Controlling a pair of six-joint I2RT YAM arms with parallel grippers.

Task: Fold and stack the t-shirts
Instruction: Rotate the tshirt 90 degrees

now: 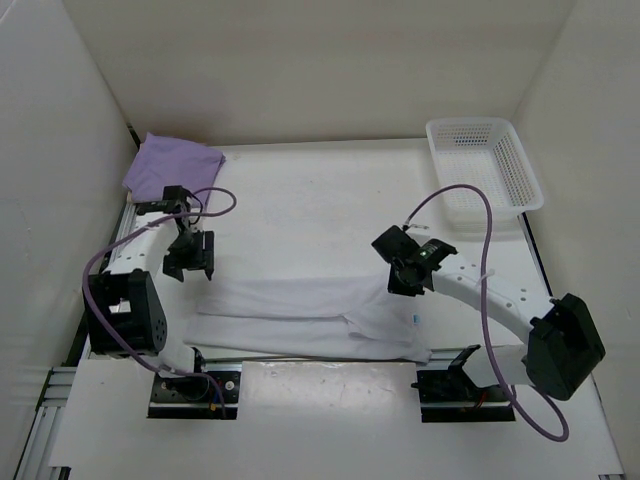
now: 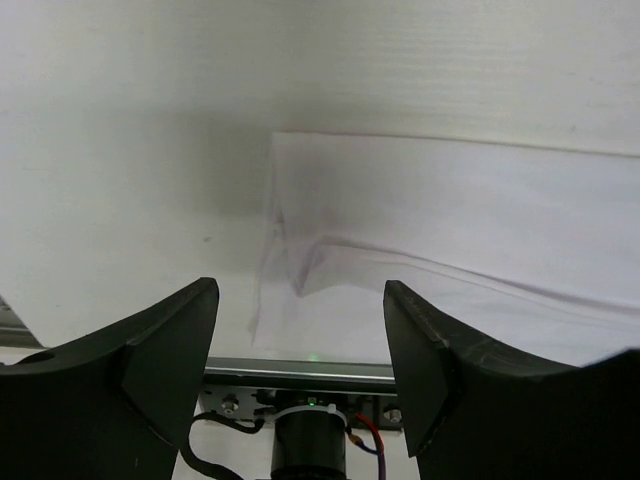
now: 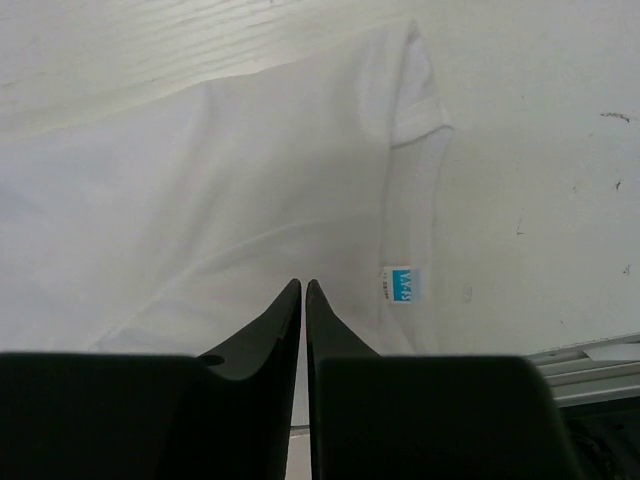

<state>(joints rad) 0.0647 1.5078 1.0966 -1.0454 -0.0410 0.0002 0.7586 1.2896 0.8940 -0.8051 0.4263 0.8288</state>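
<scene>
A soft white cloth t-shirt (image 1: 300, 312), folded into a long creased band with a blue neck label (image 3: 402, 285), lies at the near edge of the white table (image 1: 300, 195). The left gripper (image 2: 300, 300), jaws wide and empty, hangs by its left end; the right gripper (image 3: 303, 287), jaws almost touching, hangs above its collar end. Beyond lie a folded lavender t-shirt (image 1: 170, 165), far left, and a white perforated plastic basket (image 1: 527, 170), far right.

white t-shirt (image 1: 310, 315): folded lengthwise, flat, front centre | lavender t-shirt (image 1: 170, 165): folded, far-left corner

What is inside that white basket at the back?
Nothing shows in the basket: only its own holed floor and walls. The near wall may hide a thin strip of floor.
</scene>
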